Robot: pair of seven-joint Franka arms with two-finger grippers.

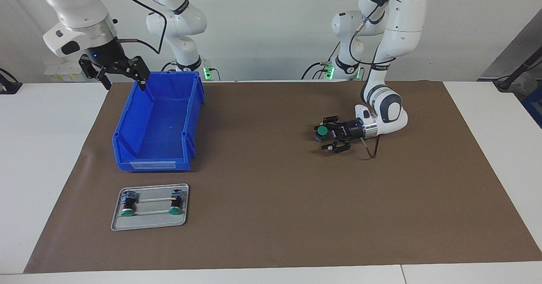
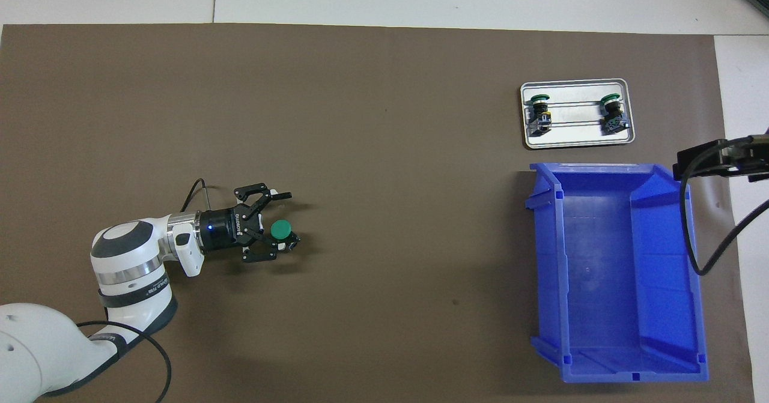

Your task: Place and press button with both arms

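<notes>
A green-capped button [image 1: 322, 130] stands on the brown mat toward the left arm's end of the table; it also shows in the overhead view [image 2: 280, 229]. My left gripper [image 1: 326, 133] lies low and level at the mat, open, with its fingers to either side of the button. The button sits close to the finger nearer to the robots [image 2: 287, 248]. My right gripper [image 1: 123, 81] is open and empty, held in the air over the blue bin's rim; only part of it shows in the overhead view [image 2: 715, 157].
An empty blue bin [image 1: 127, 148] [image 2: 544, 259] stands toward the right arm's end. Farther from the robots, a small metal tray [image 1: 150, 222] [image 2: 574, 143] holds two more green buttons [image 1: 127, 205] [image 1: 174, 203].
</notes>
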